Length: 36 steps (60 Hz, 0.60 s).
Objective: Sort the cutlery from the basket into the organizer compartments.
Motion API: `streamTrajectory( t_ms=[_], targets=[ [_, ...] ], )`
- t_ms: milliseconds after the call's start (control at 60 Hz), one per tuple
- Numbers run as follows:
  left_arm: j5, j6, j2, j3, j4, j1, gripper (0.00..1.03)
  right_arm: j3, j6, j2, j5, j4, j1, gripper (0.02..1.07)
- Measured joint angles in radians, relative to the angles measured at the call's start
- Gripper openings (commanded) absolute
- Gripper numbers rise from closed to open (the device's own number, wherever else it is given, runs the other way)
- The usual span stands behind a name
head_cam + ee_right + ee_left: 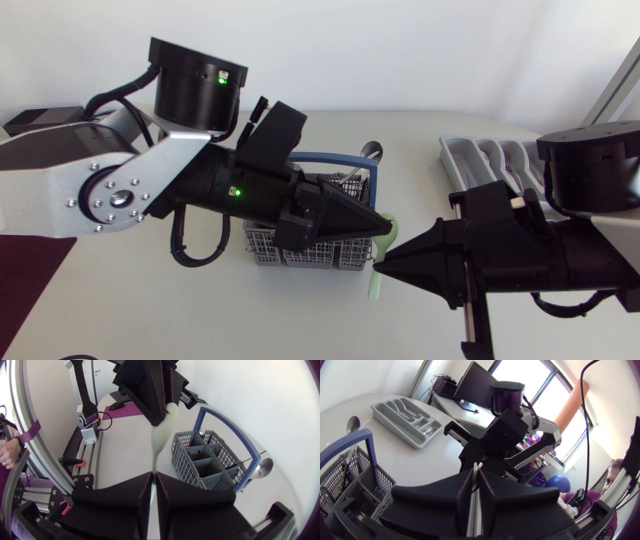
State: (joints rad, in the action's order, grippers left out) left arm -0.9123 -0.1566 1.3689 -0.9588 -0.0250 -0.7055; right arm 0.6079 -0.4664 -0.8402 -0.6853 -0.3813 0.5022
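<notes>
Pinching utensil (374, 287): L claw (384, 224), R claw (382, 264)

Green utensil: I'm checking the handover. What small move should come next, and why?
Probably the left claw should open. Both claws appear shut on the green utensil, with the right claw on its handle beside the basket; the organizer lies on the right arm's side.

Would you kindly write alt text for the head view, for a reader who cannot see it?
The left hand and the right hand meet in the middle, both pinching one pale green utensil beside a grey cutlery basket. A grey organizer sits to the far right, and a spoon shows just beyond the basket.
</notes>
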Motion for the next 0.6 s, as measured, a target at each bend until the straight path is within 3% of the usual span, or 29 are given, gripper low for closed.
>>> streamTrajectory(
  t_ms=[83, 183, 450, 600],
  targets=[
    [0.002, -0.001, 0.0, -0.004, 0.0, 0.0, 0.67, 0.0, 0.0, 0.0, -0.001, 0.0, 0.001, 0.08],
    [0.013, -0.003, 0.0, -0.021, 0.001, 0.009, 0.81, -0.001, 0.0, 0.0, -0.003, -0.001, 0.007, 0.08],
    [0.092, -0.093, -0.01, -0.064, 0.092, 0.09, 0.86, -0.031, -0.018, 0.003, 0.002, -0.023, -0.034, 0.08],
    [0.212, -0.133, -0.022, -0.082, 0.105, 0.141, 0.86, -0.047, -0.088, 0.012, 0.005, -0.066, -0.153, 0.08]
  ],
)
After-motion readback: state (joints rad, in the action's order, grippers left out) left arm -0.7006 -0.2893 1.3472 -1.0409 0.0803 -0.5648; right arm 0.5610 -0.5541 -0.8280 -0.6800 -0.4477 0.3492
